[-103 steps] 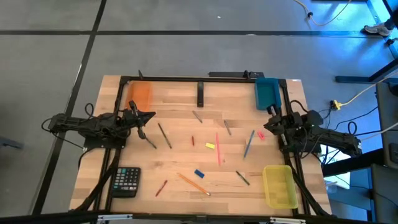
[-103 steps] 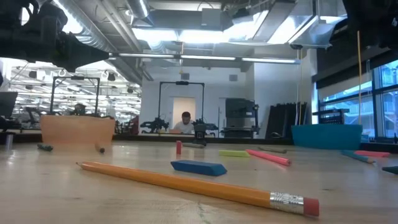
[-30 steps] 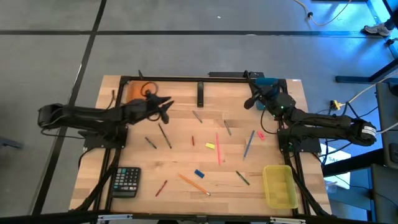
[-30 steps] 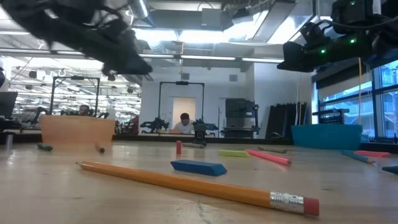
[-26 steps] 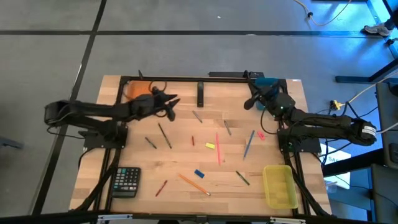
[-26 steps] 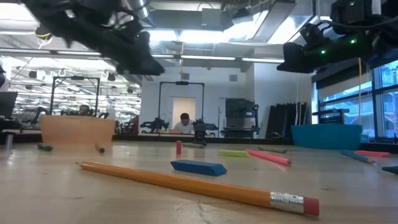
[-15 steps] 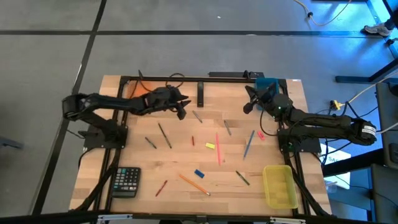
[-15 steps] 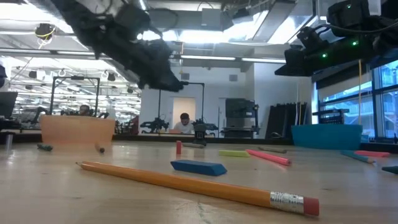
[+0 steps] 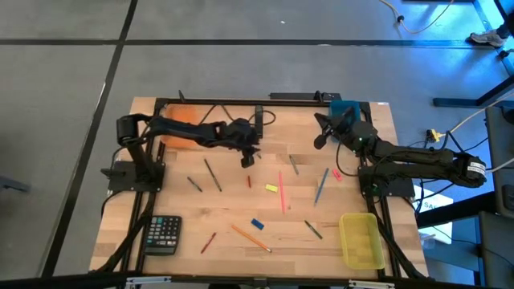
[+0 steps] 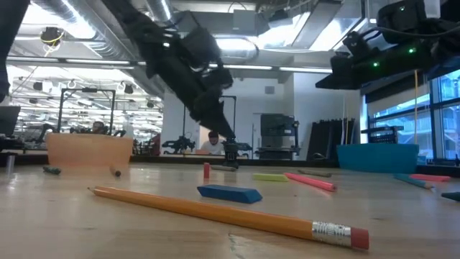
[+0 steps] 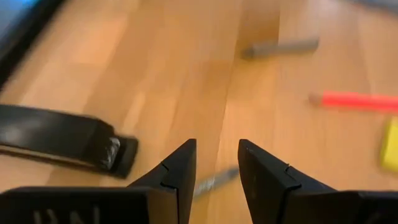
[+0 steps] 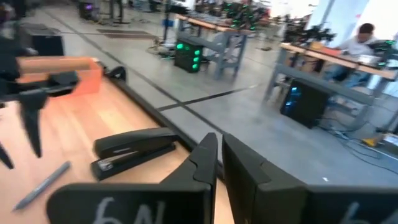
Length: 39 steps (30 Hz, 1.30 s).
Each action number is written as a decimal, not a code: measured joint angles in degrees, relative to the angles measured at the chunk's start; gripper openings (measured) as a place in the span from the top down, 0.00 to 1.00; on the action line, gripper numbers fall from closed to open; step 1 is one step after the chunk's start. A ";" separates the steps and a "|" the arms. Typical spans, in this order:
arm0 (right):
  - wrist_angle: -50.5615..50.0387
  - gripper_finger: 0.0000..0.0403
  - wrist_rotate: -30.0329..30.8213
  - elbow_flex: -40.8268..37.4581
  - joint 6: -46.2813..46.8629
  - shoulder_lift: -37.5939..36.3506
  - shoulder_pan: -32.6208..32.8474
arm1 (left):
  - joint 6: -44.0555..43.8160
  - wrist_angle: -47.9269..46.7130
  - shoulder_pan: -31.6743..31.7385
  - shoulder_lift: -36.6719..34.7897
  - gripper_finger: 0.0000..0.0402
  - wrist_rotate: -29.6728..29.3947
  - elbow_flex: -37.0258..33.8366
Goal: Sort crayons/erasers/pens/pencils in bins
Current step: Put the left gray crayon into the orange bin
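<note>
Two arms out | left gripper (image 9: 247, 160) slightly parted, empty, above table centre | right gripper (image 9: 319, 141) closed, empty, beside teal bin (image 9: 344, 117)

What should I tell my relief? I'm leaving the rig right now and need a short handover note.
Left gripper: jaws open, empty, above the table centre near the black stapler.
Right gripper: jaws nearly shut, empty, raised beside the teal bin.
Things: orange bin at the far left, yellow bin at the near right. Yellow eraser, blue eraser, pink eraser, a crayon, and the pens and pencils all lie loose on the table.
Done: nothing visibly sorted.
Left: everything.
</note>
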 joint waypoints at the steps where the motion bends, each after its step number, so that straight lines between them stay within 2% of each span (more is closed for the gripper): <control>1: -0.17 0.93 -1.13 0.00 0.09 0.00 0.00 | 0.95 -3.04 0.30 0.73 0.72 1.73 1.27; 5: -0.27 0.90 -4.33 0.00 0.23 0.00 0.04 | 4.78 -11.52 1.16 3.20 0.72 5.71 6.86; 10: -0.55 0.75 -6.60 0.00 0.04 0.00 0.04 | 8.27 -16.57 1.10 4.58 0.72 5.47 11.86; 15: -1.09 0.54 -6.78 0.00 1.46 0.00 0.02 | 8.30 -24.62 1.09 7.21 0.72 0.19 15.50; 19: -1.07 0.45 -6.87 0.01 3.54 0.00 0.01 | 10.04 -25.80 0.97 9.82 0.72 -4.69 18.72; 23: -1.18 0.42 -6.87 0.00 5.38 0.00 0.02 | 13.17 -26.48 0.64 10.31 0.72 -6.46 20.55; 28: -1.10 0.42 -6.78 0.00 6.07 0.00 0.02 | 10.56 -28.38 0.31 10.01 0.72 -6.34 22.00; 32: -0.53 0.42 -3.91 0.00 4.94 0.04 -0.13 | 8.99 -28.22 0.68 10.32 0.72 -1.30 21.99; 35: -0.26 0.42 -2.06 0.00 5.27 0.04 -0.15 | 8.04 -28.69 1.24 10.49 0.72 -1.92 22.06; 39: -0.16 0.42 -1.38 0.00 7.41 0.04 -0.15 | 11.98 -34.70 2.84 10.48 0.68 0.76 24.51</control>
